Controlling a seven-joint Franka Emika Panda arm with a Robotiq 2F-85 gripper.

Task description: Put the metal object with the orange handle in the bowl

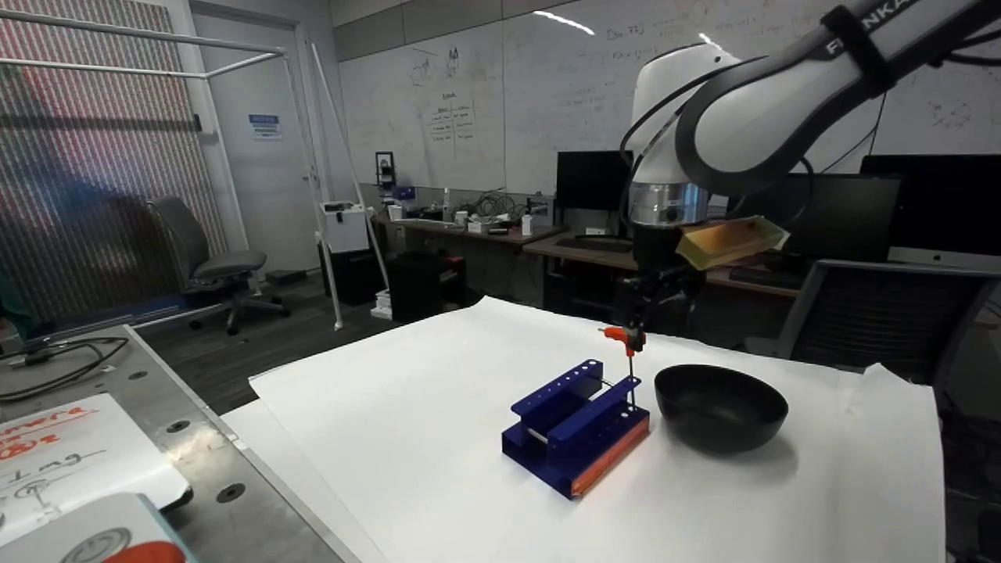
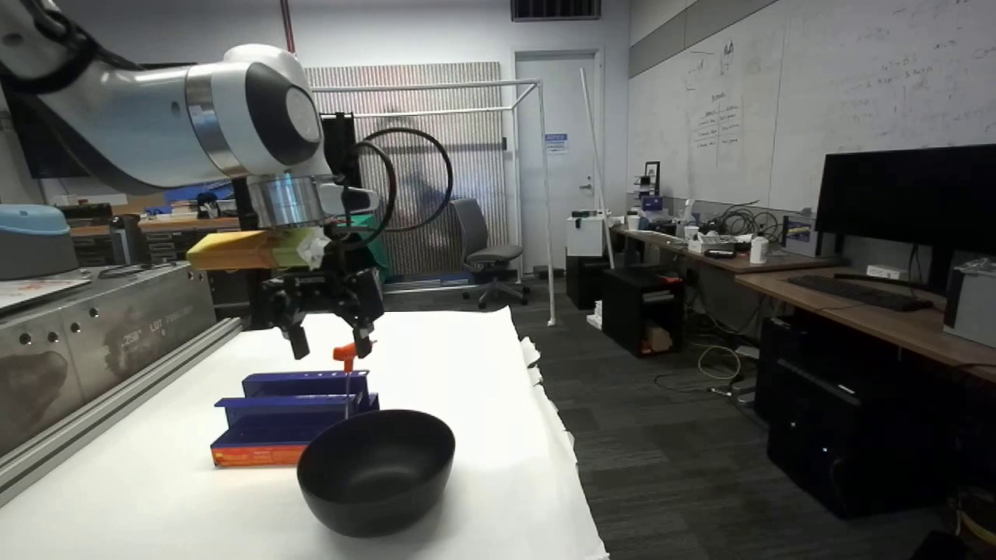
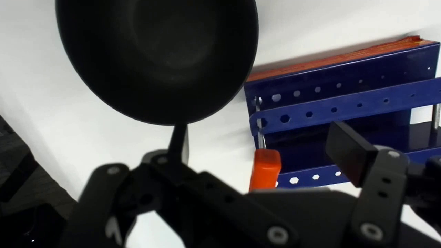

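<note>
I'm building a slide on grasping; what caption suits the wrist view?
Open gripper, an orange-handled tool showing between its jaws, blue rack and black bowl below.

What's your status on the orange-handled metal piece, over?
Tool open, nothing gripped. Orange-handled metal piece upright in blue rack, bowl alongside. Rack may snag sideways moves.

Scribbled whiteboards (image 2: pixel 856 85) stand above cluttered desks (image 2: pixel 934 334).

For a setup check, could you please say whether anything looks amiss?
The white sheet looks rumpled, not flat, along its right edge in an exterior view; one end of the orange strip on the blue rack seems ragged.
</note>
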